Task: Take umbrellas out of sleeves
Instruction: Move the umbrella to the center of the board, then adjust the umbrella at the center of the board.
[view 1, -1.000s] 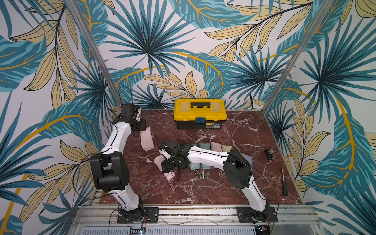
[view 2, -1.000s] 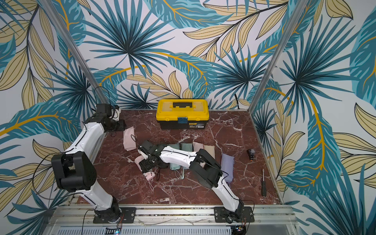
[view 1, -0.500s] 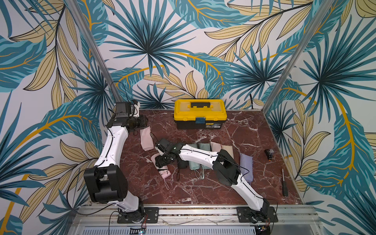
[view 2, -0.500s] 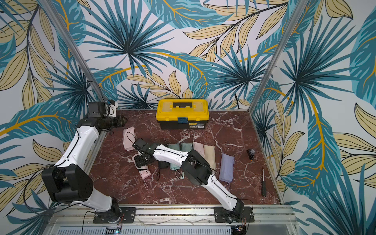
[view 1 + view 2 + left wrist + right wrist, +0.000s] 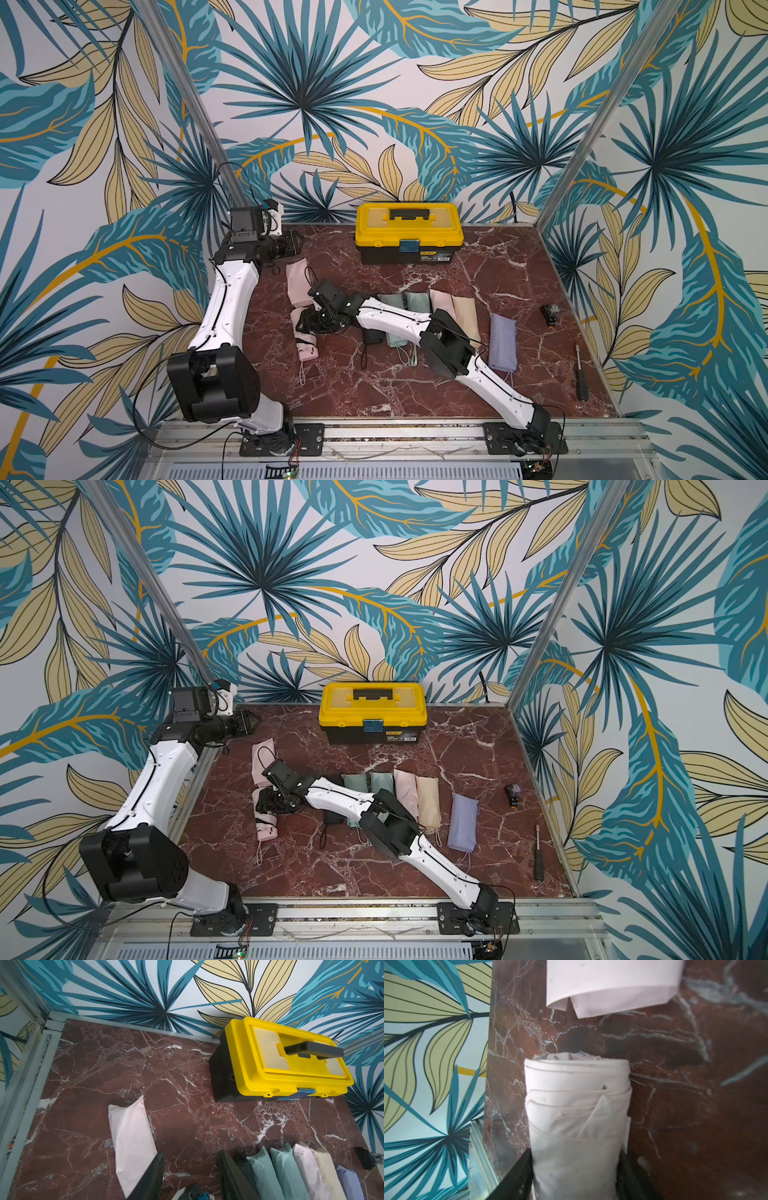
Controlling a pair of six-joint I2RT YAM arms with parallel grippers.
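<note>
A pink umbrella lies bare on the marble near the left side, handle toward the front. My right gripper is opening around its canopy; in the right wrist view both fingers flank the pink umbrella. Just behind it lies its flat, empty pink sleeve. My left gripper hangs open and empty near the back left corner, above that sleeve. To the right stands a row of filled sleeves: black, mint, mint, pink, beige, lilac.
A yellow-lidded black toolbox stands against the back wall. A screwdriver and a small black part lie near the right wall. My right arm reaches over the black and mint sleeves. Walls close in three sides.
My right gripper has shifted left with the pink umbrella, which now lies straighter, front to back. The left arm's elbow has swung out while its gripper stayed by the back left corner.
</note>
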